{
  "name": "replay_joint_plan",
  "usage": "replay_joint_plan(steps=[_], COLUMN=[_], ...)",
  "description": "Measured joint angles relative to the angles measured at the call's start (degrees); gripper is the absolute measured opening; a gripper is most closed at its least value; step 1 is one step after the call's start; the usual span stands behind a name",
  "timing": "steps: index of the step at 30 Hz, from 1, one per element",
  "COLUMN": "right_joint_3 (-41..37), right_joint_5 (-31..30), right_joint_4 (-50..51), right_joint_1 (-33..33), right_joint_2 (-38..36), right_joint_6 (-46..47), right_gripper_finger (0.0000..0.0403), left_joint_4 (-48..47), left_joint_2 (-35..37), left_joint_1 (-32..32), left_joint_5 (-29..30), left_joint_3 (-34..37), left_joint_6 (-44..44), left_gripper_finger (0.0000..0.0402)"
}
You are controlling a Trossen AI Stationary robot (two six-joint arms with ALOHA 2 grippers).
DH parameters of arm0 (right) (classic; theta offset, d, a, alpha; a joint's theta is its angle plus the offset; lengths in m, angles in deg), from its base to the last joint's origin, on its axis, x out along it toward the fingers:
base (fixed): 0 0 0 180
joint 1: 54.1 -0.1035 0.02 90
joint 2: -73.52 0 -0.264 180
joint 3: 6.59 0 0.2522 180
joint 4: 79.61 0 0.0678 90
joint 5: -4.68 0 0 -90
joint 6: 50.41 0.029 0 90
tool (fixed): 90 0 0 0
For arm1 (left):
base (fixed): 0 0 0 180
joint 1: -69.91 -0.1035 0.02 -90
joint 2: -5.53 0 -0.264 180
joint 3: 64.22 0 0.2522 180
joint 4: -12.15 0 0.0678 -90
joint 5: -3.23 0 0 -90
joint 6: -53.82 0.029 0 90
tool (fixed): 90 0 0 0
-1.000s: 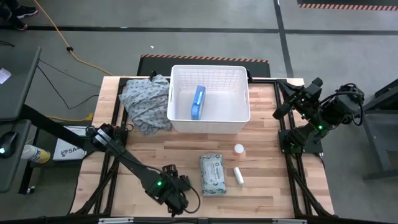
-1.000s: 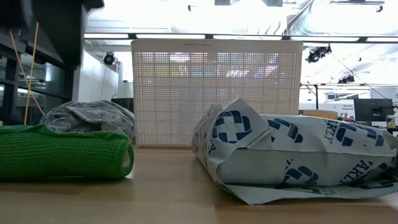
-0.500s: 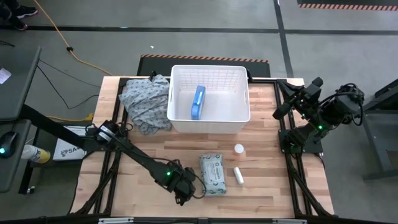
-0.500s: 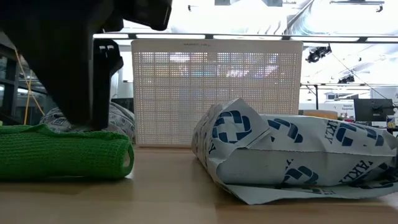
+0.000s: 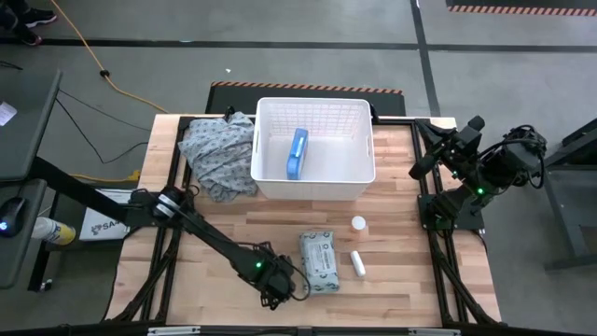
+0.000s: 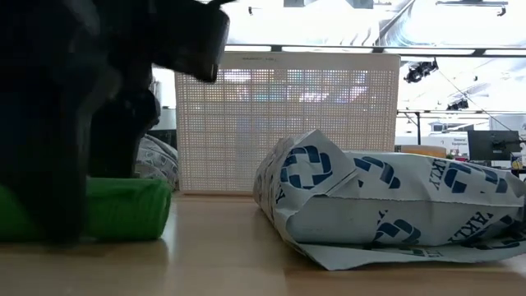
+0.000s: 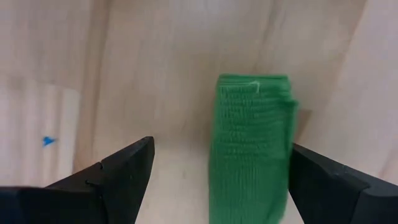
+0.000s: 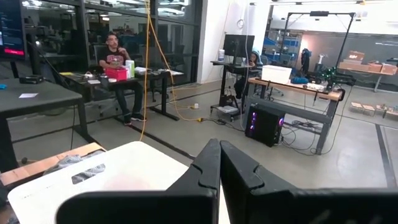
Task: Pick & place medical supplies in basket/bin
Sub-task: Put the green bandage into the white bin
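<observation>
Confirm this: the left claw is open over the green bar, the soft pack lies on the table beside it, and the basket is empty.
Not quite: the basket is not empty. The high view shows a blue-white packet lying in it. The rest holds: the left claw is open over the green bar, and the soft pack lies beside it.

A crumpled grey patterned cloth lies at the upper left of the wooden bench in the high view. A yellow cable runs across the grey floor in the upper left. In the right wrist view, a seated person shows at a desk, upper left.
</observation>
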Motion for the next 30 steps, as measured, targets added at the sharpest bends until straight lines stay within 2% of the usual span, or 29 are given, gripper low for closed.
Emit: replay_joint_plan(steps=[30], right_joint_3=[0.0], right_joint_5=[0.0], right_joint_4=[0.04], right_joint_1=[0.0], right_joint_2=[0.02], right_joint_6=[0.35], right_gripper_finger=[0.0], left_joint_4=[1.62], left_joint_2=[-1.85], left_joint_1=[0.0], left_joint_5=[0.19], left_joint_3=[-0.07], left_joint_6=[-0.74], left_gripper_finger=[0.037])
